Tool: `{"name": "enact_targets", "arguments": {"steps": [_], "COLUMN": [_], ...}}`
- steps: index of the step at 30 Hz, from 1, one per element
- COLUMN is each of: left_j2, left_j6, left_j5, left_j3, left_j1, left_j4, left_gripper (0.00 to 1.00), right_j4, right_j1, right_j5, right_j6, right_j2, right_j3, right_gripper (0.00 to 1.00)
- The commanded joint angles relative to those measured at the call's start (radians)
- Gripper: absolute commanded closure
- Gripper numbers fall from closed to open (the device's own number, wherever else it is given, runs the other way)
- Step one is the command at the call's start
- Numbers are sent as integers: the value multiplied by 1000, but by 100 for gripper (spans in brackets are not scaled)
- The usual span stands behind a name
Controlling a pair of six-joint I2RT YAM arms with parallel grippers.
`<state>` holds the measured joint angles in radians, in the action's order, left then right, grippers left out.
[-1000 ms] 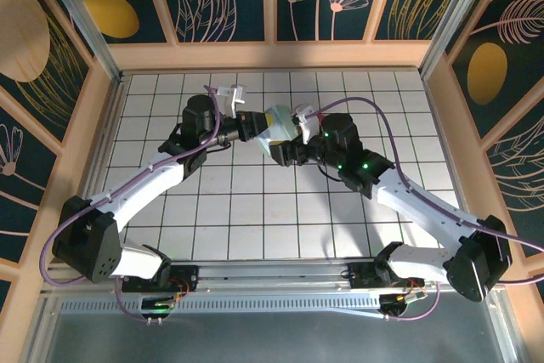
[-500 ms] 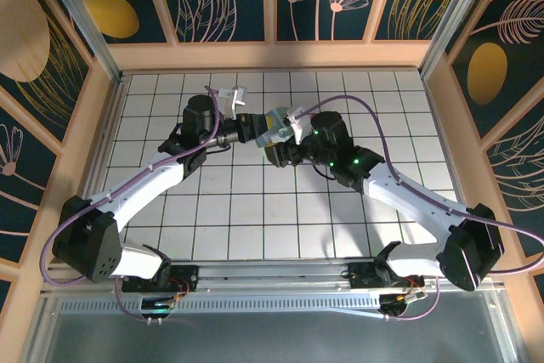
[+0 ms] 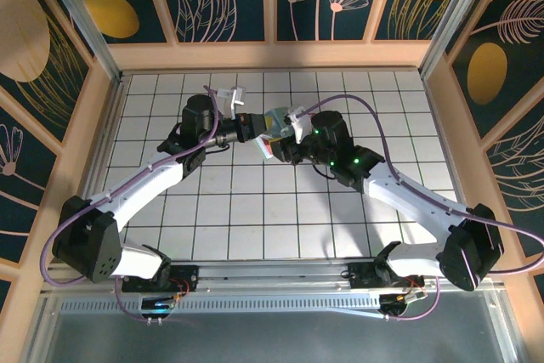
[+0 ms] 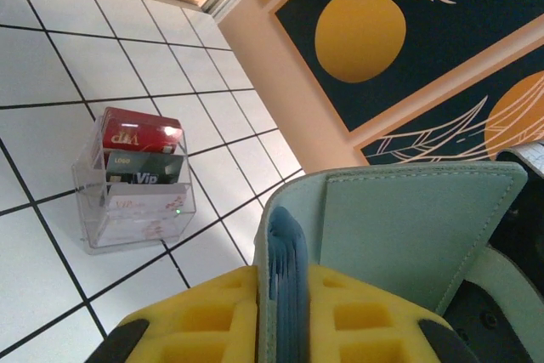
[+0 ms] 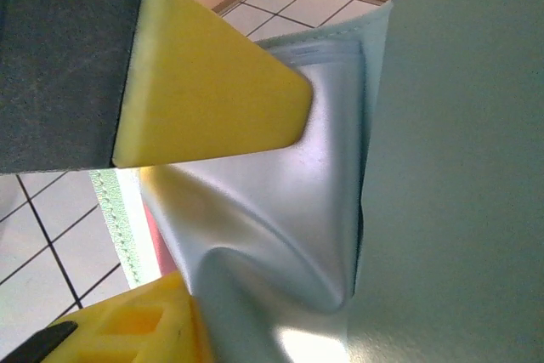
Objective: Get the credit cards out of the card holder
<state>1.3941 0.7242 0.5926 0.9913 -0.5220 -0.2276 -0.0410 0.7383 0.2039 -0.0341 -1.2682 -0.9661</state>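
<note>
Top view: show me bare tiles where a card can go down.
Free: the near tiles ahead of the base rail; the far row along the back wall. Crowded: mid-table, where left claw and right claw meet at the card holder.

You saw holder (image 4: 408,235) in matt, stitched, leather-like skin; its inner face (image 5: 280,235) showed a smooth satin sheen. Pads (image 4: 212,312) looked matt, rubbery. Box (image 4: 136,201) was clear glossy plastic. Tiles (image 4: 51,57) were smooth, glossy.

One card holder (image 4: 408,227); one clear box (image 4: 136,197).

card holder (image 4: 408,227) cropped, clear box (image 4: 127,210) lettering faint
</note>
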Motion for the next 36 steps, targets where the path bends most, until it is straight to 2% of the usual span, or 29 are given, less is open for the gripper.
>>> {"name": "enact_targets", "arguments": {"steps": [1,5,11,14,17,25,31,36], "left_j2": [-26,-25,-32,-41,-49,-51,-30,-34], "left_j6": [65,90,140,151,150,145,126,83], "left_j5": [90,101,107,101,93,105,134,141], "left_j3": [11,0,-13,-61,-75,-106,-110,-115], "left_j1": [-14,-14,-15,-14,-15,-15,-14,-14], "left_j4": [-89,-121,-202,-236,-253,-294,-291,-261], "left_gripper": [74,50,30,26,29,48,61,66], "right_j4": [62,80,126,167,224,443,512,563], "right_j1": [0,0,-4,-17,-42,-122,-133,-145], "right_j5": [25,31,26,33,51,153,191,214], "right_j6": [-44,-75,-123,-170,-235,-421,-476,-517], "right_j2": [3,3,17,32,53,117,119,119], "right_j3": [19,23,53,81,118,240,265,280], "right_gripper": [63,68,73,75,76,75,74,74]}}
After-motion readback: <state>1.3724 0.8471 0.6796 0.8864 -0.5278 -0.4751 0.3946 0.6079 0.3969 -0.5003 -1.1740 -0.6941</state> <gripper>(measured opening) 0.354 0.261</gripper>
